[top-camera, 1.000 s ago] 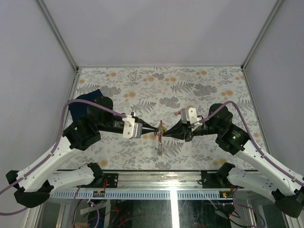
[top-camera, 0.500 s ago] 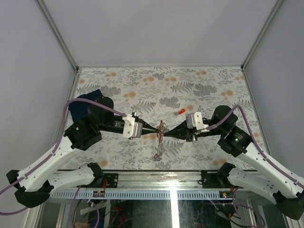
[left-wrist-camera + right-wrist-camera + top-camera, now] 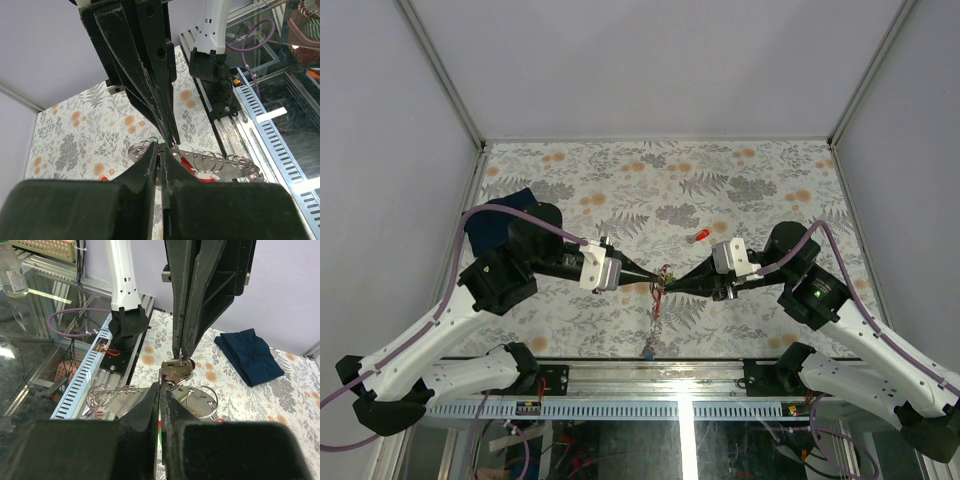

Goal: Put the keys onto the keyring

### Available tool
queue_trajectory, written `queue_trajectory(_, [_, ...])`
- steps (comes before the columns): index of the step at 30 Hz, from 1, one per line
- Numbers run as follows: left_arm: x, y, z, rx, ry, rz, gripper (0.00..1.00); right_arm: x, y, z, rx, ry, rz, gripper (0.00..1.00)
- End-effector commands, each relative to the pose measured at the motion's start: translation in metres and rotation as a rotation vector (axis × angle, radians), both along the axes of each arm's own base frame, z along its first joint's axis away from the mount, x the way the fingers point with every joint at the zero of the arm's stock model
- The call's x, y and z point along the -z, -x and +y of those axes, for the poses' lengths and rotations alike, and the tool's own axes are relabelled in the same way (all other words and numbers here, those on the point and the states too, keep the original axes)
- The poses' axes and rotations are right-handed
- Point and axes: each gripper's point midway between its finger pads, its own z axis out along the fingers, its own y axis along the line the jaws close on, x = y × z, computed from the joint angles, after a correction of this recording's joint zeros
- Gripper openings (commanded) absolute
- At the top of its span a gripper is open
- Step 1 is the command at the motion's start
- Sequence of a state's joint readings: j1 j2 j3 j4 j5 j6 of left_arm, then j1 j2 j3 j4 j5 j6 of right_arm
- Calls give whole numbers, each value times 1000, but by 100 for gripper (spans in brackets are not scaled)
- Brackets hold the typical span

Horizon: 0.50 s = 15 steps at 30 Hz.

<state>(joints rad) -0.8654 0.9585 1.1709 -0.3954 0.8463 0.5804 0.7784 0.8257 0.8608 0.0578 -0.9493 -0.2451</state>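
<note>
Grey and red, the keyring (image 3: pixel 210 164) is held up off the tabletop (image 3: pixel 750 190), above the middle of its near half, its flat fob hanging down with thin wire rings looped along it and the red strap tucked beneath. In the overhead view a strand of rings trails from it toward the near edge and ends in a bit of blue. Of the keys (image 3: pixel 175 371), one with a dull head sits right at the top of the bundle, touching the tips that meet there. The left end effector (image 3: pixel 652 280) comes in from the left with its fingers pressed tight together, pinching the keyring at a wire ring. The right end effector (image 3: pixel 670 286) faces it tip to tip, its fingers also pressed narrow; a sliver of green shows in the slit between them, and what it grips I cannot tell. A red-tagged key (image 3: pixel 701 236) lies alone on the tabletop, right of centre. A dark blue cloth (image 3: pixel 250 357) sits near the left edge, partly under the left arm.
</note>
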Motion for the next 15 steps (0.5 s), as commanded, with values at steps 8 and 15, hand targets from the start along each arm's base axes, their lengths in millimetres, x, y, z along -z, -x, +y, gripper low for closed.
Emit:
queue_trajectory(8, [-9,10,-5,63,38,13,0,-40,7,-1,-41,-92,-85,0])
queue_trajectory(15, [-9,13,-6,83,37,19,0,-39,8,1,-57,-86,-72,0])
